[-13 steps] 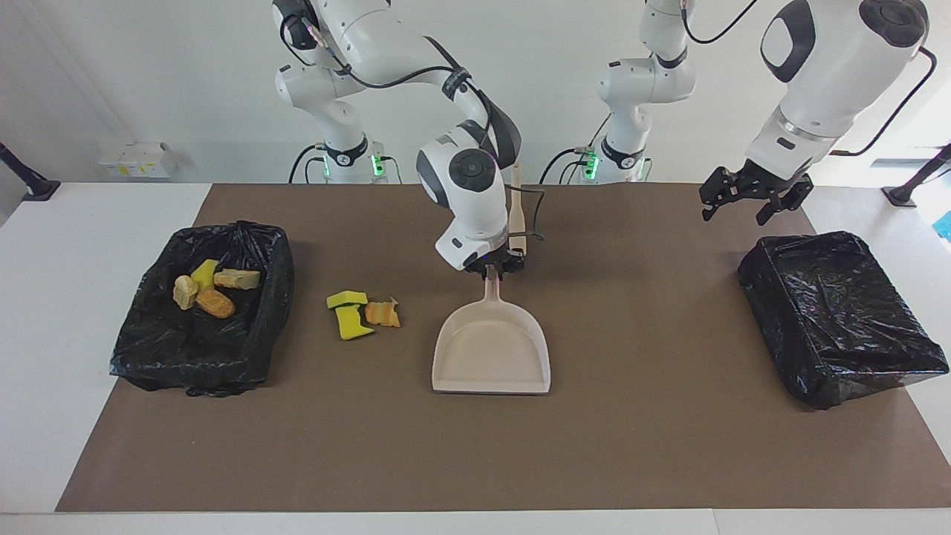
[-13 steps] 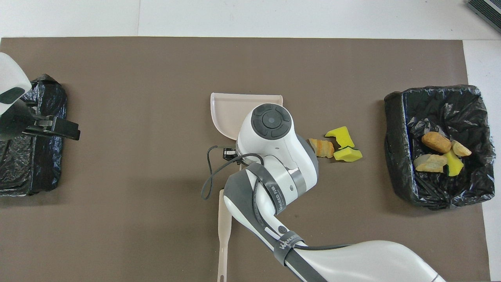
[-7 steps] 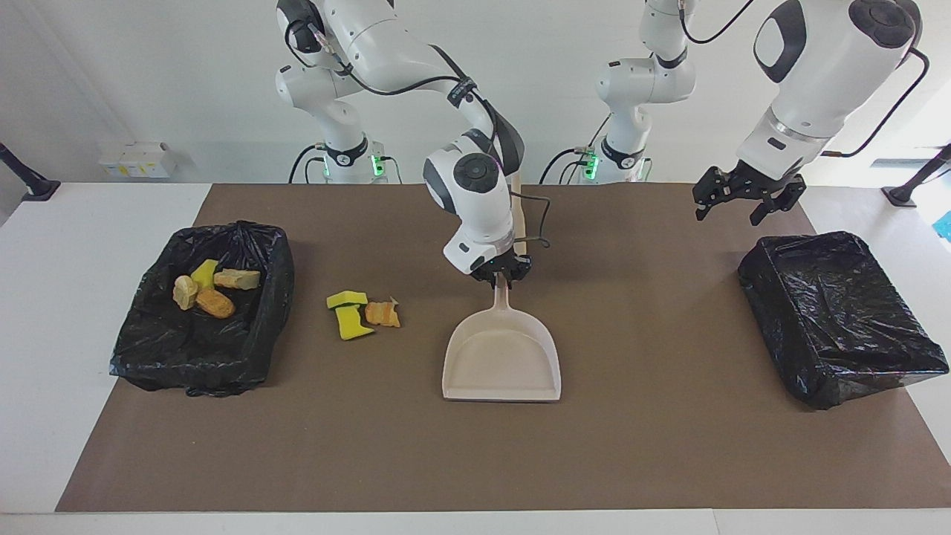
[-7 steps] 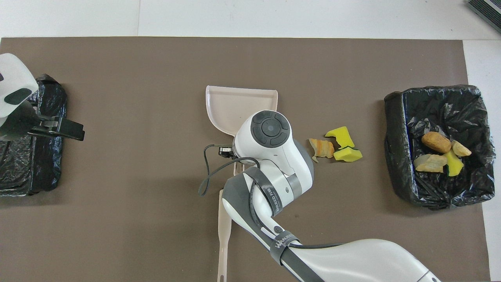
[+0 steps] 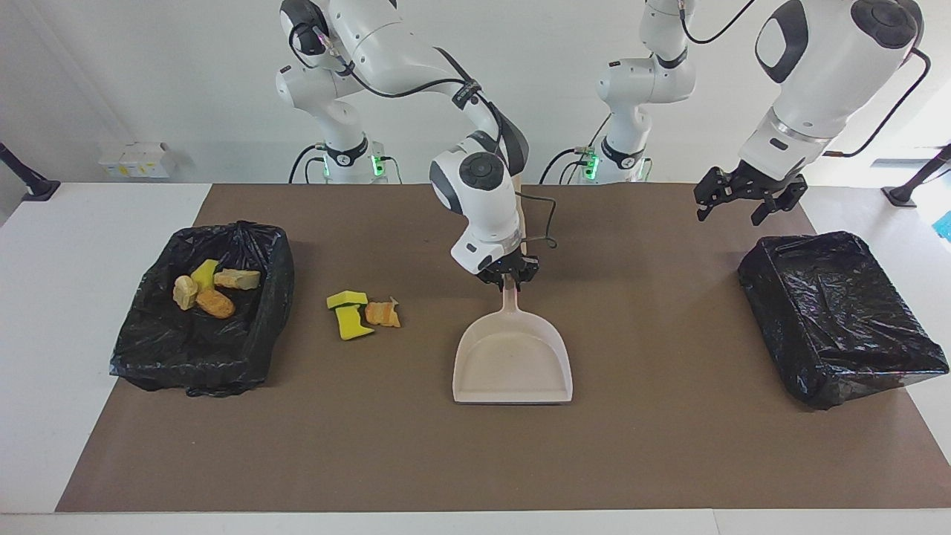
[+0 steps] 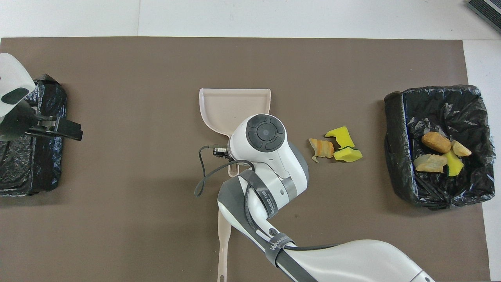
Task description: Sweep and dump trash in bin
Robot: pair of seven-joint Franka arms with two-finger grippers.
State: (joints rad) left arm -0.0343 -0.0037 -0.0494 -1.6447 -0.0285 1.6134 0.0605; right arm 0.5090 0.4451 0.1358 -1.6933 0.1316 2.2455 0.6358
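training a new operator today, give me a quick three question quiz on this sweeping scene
1. True or false: the dustpan has trash in it.
2. How many trash pieces lie on the mat between the dustpan and the trash-holding bin? A) one B) three C) five
3. Fill in: the left gripper hangs over the mat beside the ____ bin.

Key: 1 false, it is empty, flat on the mat, with the right gripper at its handle. 2 B, the loose trash. 3 empty.
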